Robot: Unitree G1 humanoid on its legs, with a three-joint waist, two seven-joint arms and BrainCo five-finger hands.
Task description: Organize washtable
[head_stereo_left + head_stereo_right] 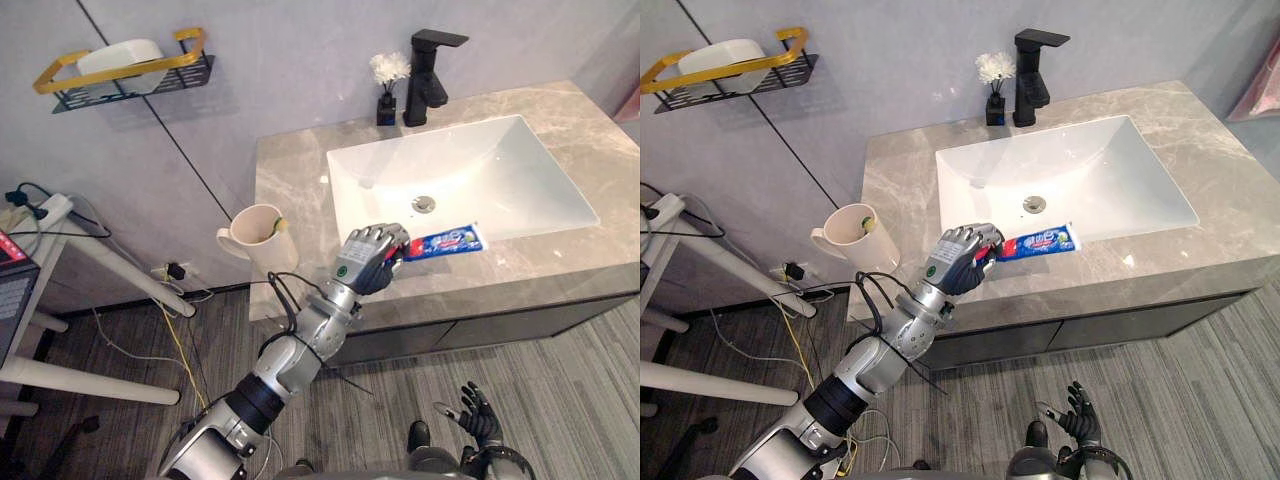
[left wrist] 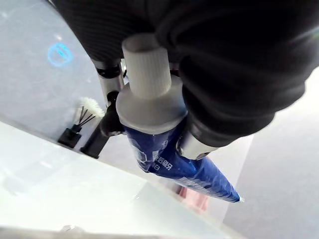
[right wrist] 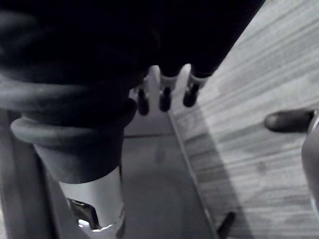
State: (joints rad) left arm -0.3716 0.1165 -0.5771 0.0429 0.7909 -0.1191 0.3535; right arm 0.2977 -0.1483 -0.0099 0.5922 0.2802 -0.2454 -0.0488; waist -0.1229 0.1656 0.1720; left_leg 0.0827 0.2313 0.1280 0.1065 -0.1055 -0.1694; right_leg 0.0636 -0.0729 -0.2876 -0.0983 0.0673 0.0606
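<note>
A blue toothpaste tube [image 1: 446, 241] with a white cap [image 2: 148, 74] lies level over the counter's front strip, just before the white basin [image 1: 470, 170]. My left hand [image 1: 368, 258] is shut on its cap end, fingers curled round it; the left wrist view shows the tube [image 2: 174, 162] pinched between thumb and fingers. A cream mug [image 1: 262, 235] with a small green-yellow item inside stands at the counter's left front corner, left of the hand. My right hand [image 1: 472, 412] hangs low over the wooden floor, fingers straight and spread.
A black faucet [image 1: 425, 75] and a small black vase with white flowers [image 1: 388, 85] stand behind the basin. A gold-railed wall shelf [image 1: 125, 70] holds a white object. The marble counter [image 1: 590, 140] has bare room right of the basin. A white table leg [image 1: 90, 245] stands at left.
</note>
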